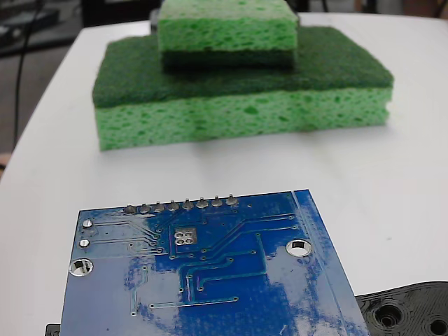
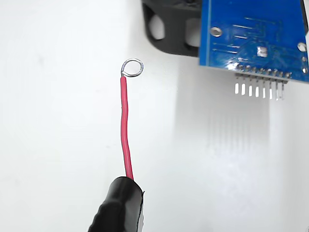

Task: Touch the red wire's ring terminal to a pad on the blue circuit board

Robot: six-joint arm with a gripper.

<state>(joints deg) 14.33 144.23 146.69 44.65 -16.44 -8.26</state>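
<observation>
Wrist view: red wire (image 2: 125, 126) juts up from black-wrapped fingers (image 2: 119, 205), apparently clamped on its base. Thin, light, likely springy. Ring terminal (image 2: 132, 67) hangs left of blue circuit board (image 2: 251, 31), apart.

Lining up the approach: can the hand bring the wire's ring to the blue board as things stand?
Probably yes. In the wrist view the ring on the red wire hangs left of the blue board, apart from it, with only bare white table between them.

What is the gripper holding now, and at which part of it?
The red wire, held at its lower end, which goes into the black tip. The ring terminal at the far end is free, over the white table.
</observation>
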